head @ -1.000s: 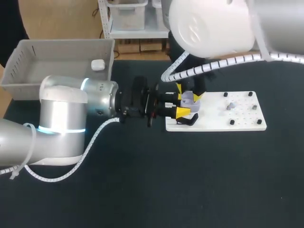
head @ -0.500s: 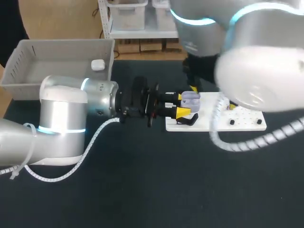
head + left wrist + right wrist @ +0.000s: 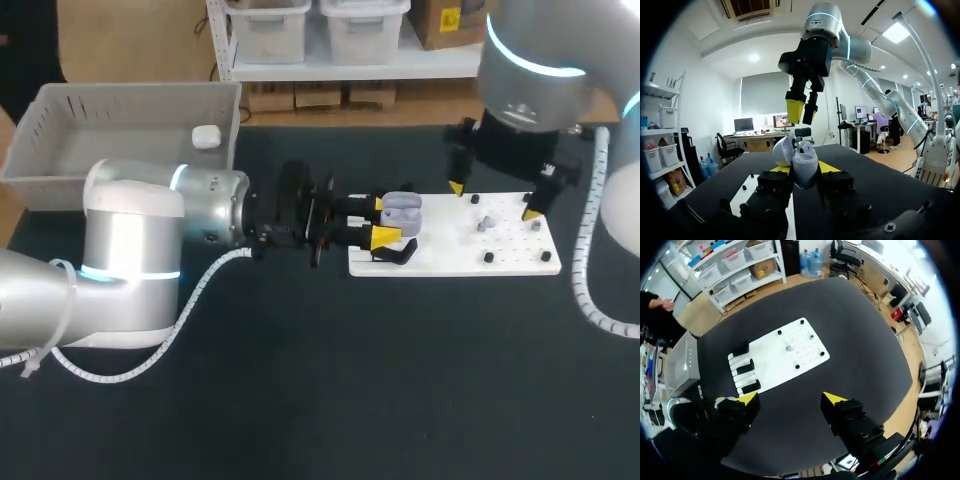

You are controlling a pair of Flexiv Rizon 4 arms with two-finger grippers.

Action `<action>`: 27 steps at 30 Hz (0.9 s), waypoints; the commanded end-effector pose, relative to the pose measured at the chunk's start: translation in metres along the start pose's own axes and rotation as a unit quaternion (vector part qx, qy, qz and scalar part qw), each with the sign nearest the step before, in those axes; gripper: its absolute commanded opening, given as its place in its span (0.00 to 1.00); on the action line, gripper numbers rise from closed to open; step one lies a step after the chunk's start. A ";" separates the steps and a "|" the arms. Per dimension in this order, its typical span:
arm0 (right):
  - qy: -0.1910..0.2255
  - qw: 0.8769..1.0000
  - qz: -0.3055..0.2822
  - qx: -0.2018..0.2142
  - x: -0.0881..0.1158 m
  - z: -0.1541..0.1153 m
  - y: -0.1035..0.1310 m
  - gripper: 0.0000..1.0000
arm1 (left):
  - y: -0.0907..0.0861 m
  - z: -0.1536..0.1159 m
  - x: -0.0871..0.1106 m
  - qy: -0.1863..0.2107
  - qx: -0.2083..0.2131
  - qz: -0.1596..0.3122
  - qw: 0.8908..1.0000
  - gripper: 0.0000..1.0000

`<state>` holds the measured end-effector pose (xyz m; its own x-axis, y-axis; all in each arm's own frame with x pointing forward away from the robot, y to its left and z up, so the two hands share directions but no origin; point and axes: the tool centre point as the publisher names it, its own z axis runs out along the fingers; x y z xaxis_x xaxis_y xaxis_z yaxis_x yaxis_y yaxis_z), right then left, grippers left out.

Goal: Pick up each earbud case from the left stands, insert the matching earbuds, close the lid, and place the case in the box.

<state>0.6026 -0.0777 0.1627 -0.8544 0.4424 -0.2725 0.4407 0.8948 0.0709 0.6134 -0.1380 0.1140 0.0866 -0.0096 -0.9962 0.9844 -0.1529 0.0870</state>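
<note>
In the head view, the left arm (image 3: 150, 240) stretched level over the dark worktop (image 3: 320, 400). The left hand (image 3: 383, 221) was clamped on a pale lavender earbud case (image 3: 403, 208), one yellow tip on each side. The case was held with its lid open at the near-left end of a white board (image 3: 450, 262), just above a black stand (image 3: 396, 255). The right hand (image 3: 493, 200) hung over the middle of the board with its fingers spread wide and nothing between them. A small grey earbud (image 3: 485, 223) sat on the board below it. A grey box (image 3: 120, 110) stood at the far left corner of the worktop, with a white case (image 3: 206, 136) inside against its right wall.

In the left wrist view, the left hand (image 3: 805, 167) gripped the earbud case (image 3: 804, 164) from both sides, with the lid (image 3: 782, 150) tipped back. The right hand (image 3: 802, 114) hung ahead of the case and above it, apart from it. Part of the board (image 3: 746, 192) showed beside the fingers.

In the right wrist view, the right hand (image 3: 790, 399) was spread wide and held nothing, high above the worktop (image 3: 850, 315). The board (image 3: 785, 362) lay ahead of it with the earbud (image 3: 789, 347) near its middle. Three black stands (image 3: 745, 368) lined one end of the board, and the box (image 3: 682, 367) stood beyond them. Whether the earbud case showed in this view could not be told.
</note>
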 end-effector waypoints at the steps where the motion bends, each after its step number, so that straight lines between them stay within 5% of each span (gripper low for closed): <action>1: 0.003 1.000 -0.024 -0.011 -0.009 0.025 -0.001 0.80 | 0.000 0.000 0.000 0.000 -0.001 0.001 1.000 0.00; 24: 0.031 0.996 -0.082 -0.022 -0.049 0.124 -0.008 0.55 | 0.000 0.000 0.000 0.000 -0.001 0.001 1.000 0.00; 27: 0.036 0.996 -0.082 -0.026 -0.048 0.129 -0.009 0.66 | 0.000 0.000 0.000 0.000 -0.001 0.001 1.000 0.00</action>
<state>0.6709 -0.1141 0.0571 -0.9298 0.2932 -0.2224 0.2833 0.9560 0.0759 0.6134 -0.1380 0.1140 0.0866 -0.0095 -0.9962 0.9844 -0.1529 0.0870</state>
